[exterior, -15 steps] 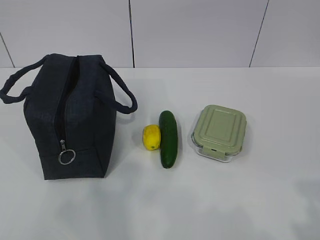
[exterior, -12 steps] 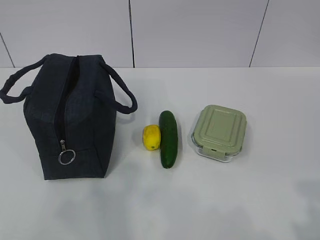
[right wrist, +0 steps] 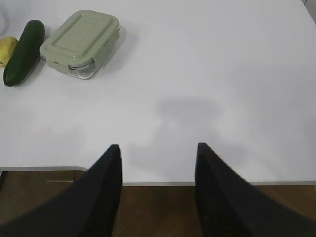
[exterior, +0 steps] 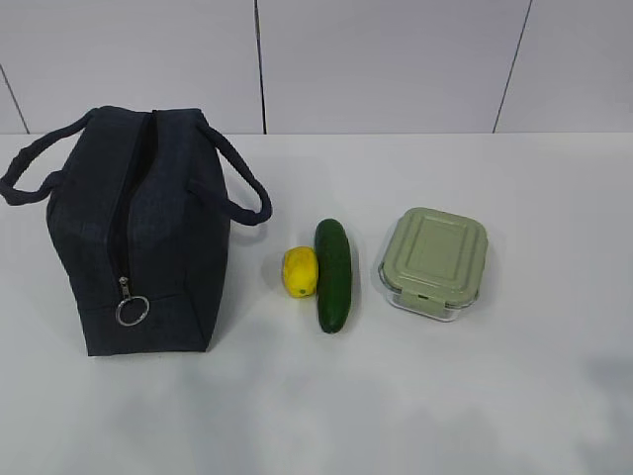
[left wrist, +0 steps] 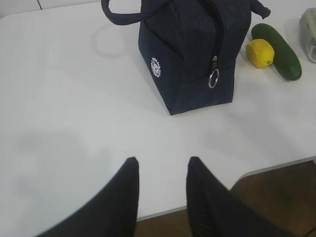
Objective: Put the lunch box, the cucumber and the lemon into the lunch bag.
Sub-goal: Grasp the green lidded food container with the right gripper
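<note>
Bag, i.e. lunch bag (exterior: 138,233), stands upright on white bench (exterior: 475,396), left side of ext. view; lemon (exterior: 300,271) touching cucumber (exterior: 333,274) at its 3 o'clock, lunch box (exterior: 433,261) further right, apart. Left end effector (left wrist: 162,168) spread, empty, hangs over bench edge; bag at its 12–1 o'clock, well apart. Right end effector (right wrist: 157,150) spread, empty; lunch box at its 11 o'clock, well apart. Round white logo (left wrist: 155,67) on bag; text unreadable.

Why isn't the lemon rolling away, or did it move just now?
No. The lemon lies in the same spot as before, touching the cucumber, right of the bag.
</note>
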Controlling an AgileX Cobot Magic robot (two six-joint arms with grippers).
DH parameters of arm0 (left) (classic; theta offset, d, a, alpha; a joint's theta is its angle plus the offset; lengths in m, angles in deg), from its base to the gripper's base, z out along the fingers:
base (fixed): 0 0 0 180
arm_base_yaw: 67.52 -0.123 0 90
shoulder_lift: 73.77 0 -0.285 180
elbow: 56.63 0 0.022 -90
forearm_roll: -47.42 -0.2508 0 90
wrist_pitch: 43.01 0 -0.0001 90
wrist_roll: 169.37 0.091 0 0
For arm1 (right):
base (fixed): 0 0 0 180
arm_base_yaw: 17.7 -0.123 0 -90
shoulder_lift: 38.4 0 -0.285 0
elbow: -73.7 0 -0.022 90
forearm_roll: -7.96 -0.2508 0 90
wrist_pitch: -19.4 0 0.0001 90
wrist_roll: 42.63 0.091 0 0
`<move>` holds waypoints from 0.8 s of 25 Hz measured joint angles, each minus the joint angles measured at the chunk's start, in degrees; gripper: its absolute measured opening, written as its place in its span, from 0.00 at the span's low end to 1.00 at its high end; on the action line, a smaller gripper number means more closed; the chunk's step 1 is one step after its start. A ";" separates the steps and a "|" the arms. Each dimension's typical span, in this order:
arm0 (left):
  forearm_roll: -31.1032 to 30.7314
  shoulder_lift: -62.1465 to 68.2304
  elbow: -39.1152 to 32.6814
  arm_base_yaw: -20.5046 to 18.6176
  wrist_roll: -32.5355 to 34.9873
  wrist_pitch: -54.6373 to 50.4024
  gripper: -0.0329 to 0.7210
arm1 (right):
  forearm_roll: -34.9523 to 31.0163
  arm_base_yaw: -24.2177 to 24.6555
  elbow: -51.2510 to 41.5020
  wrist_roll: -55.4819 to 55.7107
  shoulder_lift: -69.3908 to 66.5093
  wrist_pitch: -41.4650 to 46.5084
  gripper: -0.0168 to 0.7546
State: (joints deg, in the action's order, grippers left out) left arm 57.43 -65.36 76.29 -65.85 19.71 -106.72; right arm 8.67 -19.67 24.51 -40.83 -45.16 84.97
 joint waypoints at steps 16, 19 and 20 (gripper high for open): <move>0.00 0.00 0.00 0.00 0.00 0.00 0.36 | -0.71 0.00 0.58 0.00 0.00 -0.62 0.49; 0.00 0.00 0.00 0.00 0.00 0.00 0.36 | -0.71 0.09 1.40 0.00 0.00 -2.00 0.49; 0.00 0.00 0.00 0.00 0.00 0.00 0.36 | -0.71 0.09 1.51 0.00 0.00 -2.41 0.49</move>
State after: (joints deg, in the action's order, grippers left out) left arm 57.43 -65.36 76.29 -65.85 19.71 -106.72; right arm 7.96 -19.58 26.02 -40.83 -45.16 82.56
